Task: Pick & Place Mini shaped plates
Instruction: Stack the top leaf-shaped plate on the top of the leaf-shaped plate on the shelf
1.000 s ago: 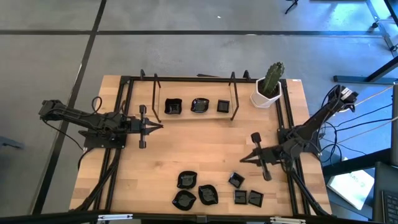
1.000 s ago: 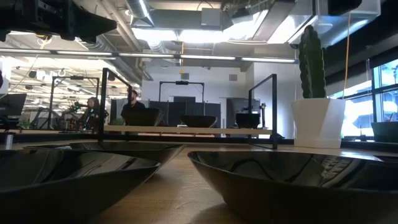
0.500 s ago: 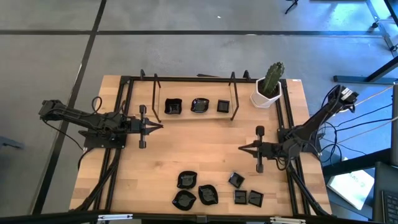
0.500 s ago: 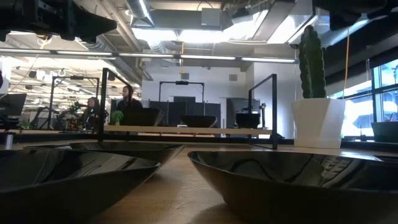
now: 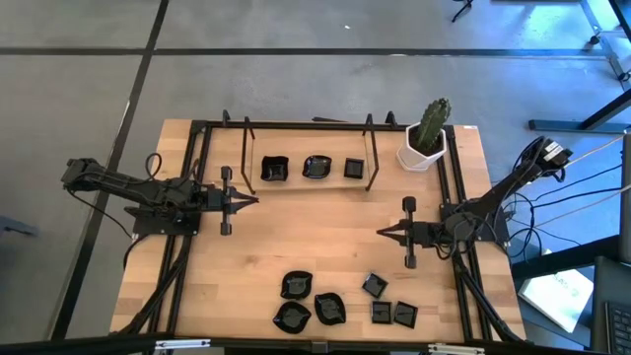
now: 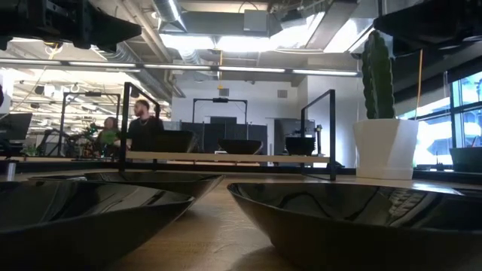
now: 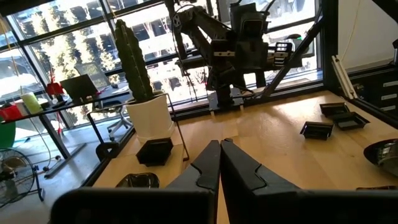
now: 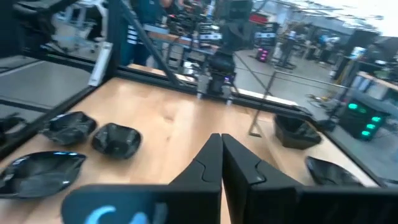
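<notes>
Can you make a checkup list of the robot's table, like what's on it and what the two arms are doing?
Surface: wooden table, black frame around it.
Job's things: three small black plates on a raised shelf; six more loose at the near edge.
Clutter: white pot with a cactus in the far right corner.
End effectors: left end effector shut, empty, above the table's left side; right end effector shut, empty, on the right.
Cables: bundle off the right edge.
Surroundings: grey floor; people far behind.
</notes>
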